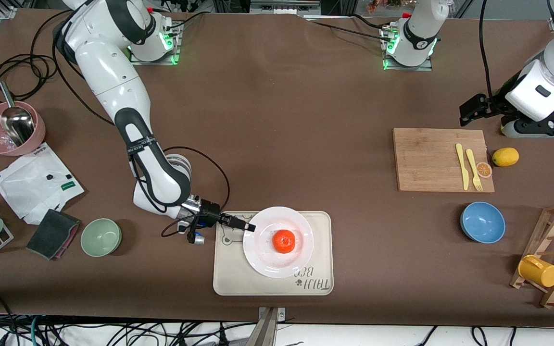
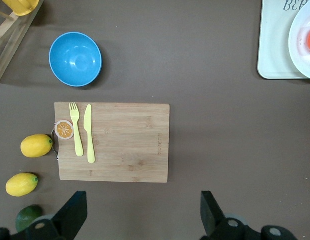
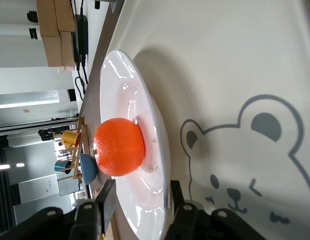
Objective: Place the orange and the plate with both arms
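Observation:
The orange (image 1: 284,241) (image 3: 120,146) sits in the middle of the white plate (image 1: 262,254) (image 3: 130,85). The plate lies on the cream bear-print tray (image 1: 229,274) (image 3: 244,75) near the table's front edge. My right gripper (image 1: 248,226) (image 3: 141,189) is low at the plate's rim on the right arm's side. It is open, with one finger over the rim and one under it, and a gap shows on both sides. My left gripper (image 1: 472,108) (image 2: 143,215) hangs open and empty over the table beside the cutting board.
A wooden cutting board (image 1: 440,158) carries a yellow knife, a fork and an orange slice, with a lemon (image 1: 505,156) beside it. A blue bowl (image 1: 483,222) and a rack with a yellow mug (image 1: 539,270) stand nearer the camera. A green bowl (image 1: 101,237) is near the right arm.

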### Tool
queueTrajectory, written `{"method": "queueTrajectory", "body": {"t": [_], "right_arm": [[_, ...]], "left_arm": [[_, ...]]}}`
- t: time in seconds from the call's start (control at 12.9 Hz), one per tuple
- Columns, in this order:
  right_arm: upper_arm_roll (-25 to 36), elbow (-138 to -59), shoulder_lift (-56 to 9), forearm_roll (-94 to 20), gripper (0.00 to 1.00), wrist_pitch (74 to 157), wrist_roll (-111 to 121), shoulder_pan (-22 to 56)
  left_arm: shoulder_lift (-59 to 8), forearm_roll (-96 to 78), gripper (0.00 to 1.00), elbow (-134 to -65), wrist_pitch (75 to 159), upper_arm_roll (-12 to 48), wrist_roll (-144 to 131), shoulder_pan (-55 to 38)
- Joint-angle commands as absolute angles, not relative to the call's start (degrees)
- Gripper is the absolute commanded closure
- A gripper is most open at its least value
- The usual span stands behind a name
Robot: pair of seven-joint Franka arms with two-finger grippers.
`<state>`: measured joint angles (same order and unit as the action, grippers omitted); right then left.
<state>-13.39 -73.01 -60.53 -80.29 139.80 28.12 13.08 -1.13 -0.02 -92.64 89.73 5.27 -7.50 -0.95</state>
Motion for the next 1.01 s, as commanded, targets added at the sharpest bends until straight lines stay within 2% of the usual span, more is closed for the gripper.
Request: {"method": "queueTrajectory", "body": {"t": [0.0,0.47,0.93], "right_arm": [[-12.9,-78.6,-56.2,-78.0,0.47,139.2,26.7,12.7],[-12.1,-93.7,-45.2,-74.6,0.47,139.1,26.8,11.3],[-10.2,-114.8,-26.7,-70.7,0.47,138.9,26.6,11.1]], "left_arm": [[-0.8,0.7,0.0,-91.8,88.6,5.2,-6.6,-1.2],[-0.8,0.7,0.0,-91.8,88.6,5.2,-6.2,-1.2],[-0.8,0.7,0.0,-91.8,88.6,5.2,-6.2,-1.2]]}}
